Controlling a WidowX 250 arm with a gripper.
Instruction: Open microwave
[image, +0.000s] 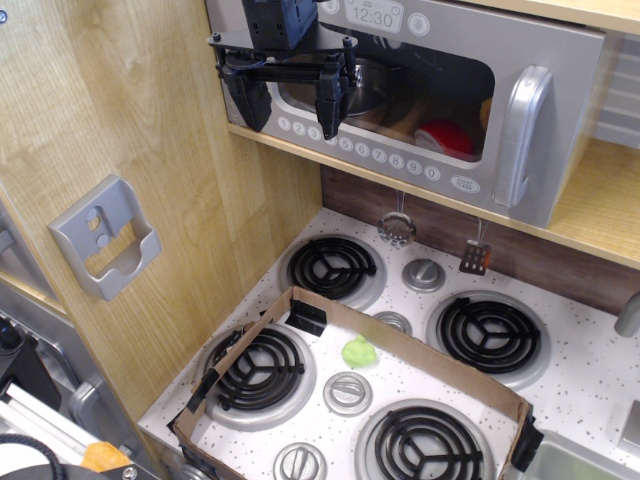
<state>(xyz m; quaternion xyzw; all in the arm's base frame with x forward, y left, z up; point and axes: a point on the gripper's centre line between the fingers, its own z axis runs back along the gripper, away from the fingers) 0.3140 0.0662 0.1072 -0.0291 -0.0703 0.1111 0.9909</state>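
The grey toy microwave (520, 60) sits on a wooden shelf at the top of the view, its door shut. The clear window (420, 95) shows a metal pot and a red item inside. The silver loop handle (525, 135) is on the door's right side. Round number buttons (380, 155) run along the bottom, and the clock display (372, 15) reads 12:30. My black gripper (290, 100) hangs in front of the door's left part, far left of the handle, with its fingers (330, 100) spread wide and nothing between them.
A grey wall bracket (105, 240) is fixed to the wooden side panel at left. Below is a toy stove (600, 380) with four black coil burners, a cardboard frame (300, 300) lying on it and a green lump (359, 351) inside. Two small utensils (397, 227) hang under the shelf.
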